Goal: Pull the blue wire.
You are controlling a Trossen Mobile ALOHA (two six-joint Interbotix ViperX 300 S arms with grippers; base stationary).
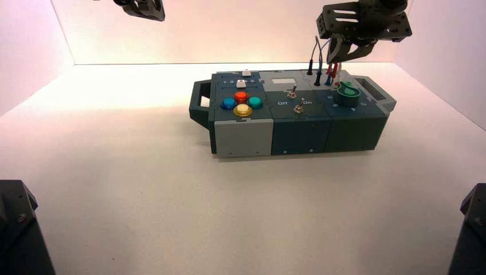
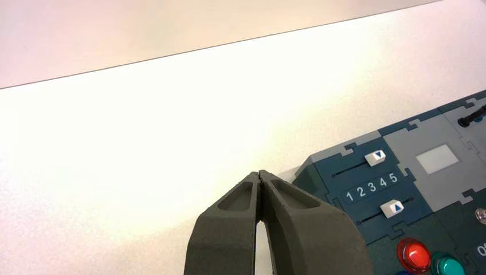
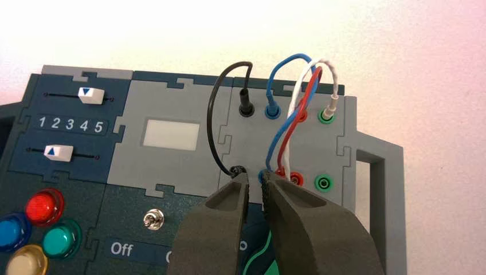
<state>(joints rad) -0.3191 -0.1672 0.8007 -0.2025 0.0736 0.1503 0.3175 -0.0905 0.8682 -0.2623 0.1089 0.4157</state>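
The blue wire [image 3: 285, 64] arches from a blue plug [image 3: 272, 109] in the far socket row down to a blue socket in the near row, where my right fingers partly hide its end. My right gripper [image 3: 255, 177] hangs open just above the near sockets. One tip is by the black socket, the other by the blue one, and nothing sits in the narrow gap between them. In the high view it hovers over the box's right rear [image 1: 339, 56], above the blue wire [image 1: 328, 79]. My left gripper [image 2: 261, 175] is shut on nothing, parked high at the far left [image 1: 140, 8].
A black wire [image 3: 215, 109], a red wire [image 3: 298, 109] and a white wire [image 3: 329, 86] loop beside the blue one. The green knob [image 1: 347, 91] sits just in front of the sockets. Toggle switches [image 1: 292, 91], coloured buttons [image 1: 242, 103] and two sliders [image 3: 90, 95] lie to the left.
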